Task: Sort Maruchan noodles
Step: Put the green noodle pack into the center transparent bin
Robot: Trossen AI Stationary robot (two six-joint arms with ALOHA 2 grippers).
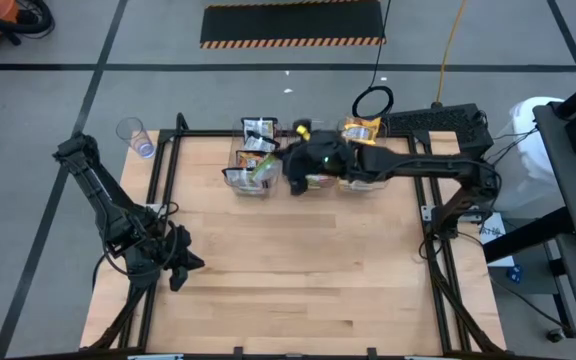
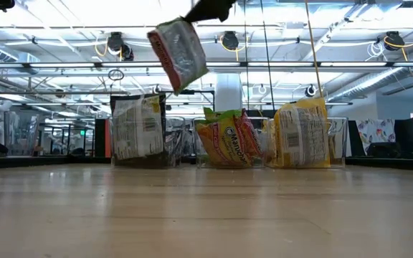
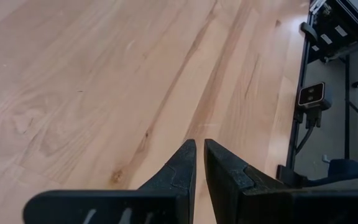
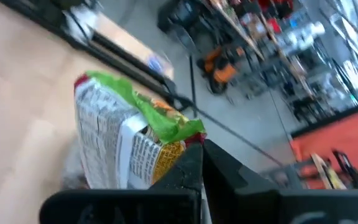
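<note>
High view: my right tool (image 1: 303, 170) is out over the far middle of the bench (image 1: 288, 270), above the clear bins (image 1: 251, 170); the packet it carries shows at the fingertips. My left tool (image 1: 178, 265) waits low near the bench's left edge.
High view, hard to see: packets in the bins are small colour patches, no print legible.
Low view, writing: "Maruchan" reads on the yellow-orange, green-edged packet (image 2: 226, 140) in the middle bin; the dark packet (image 2: 138, 127) on the left and the yellow packet (image 2: 301, 132) on the right show only tiny back-panel print I can't read.
Low view, held packet: a silvery, red-edged noodle packet (image 2: 178, 54) hangs tilted in the air, above and between the left and middle bins; my tool is cut off at the top edge.
Left wrist view: my left tool (image 3: 199, 155) has its fingers nearly together, nothing between them, bare wood below.
Right wrist view: my right tool (image 4: 201, 152) is pressed together on the green-topped corner of the packet (image 4: 117, 140); its print is blurred.
</note>
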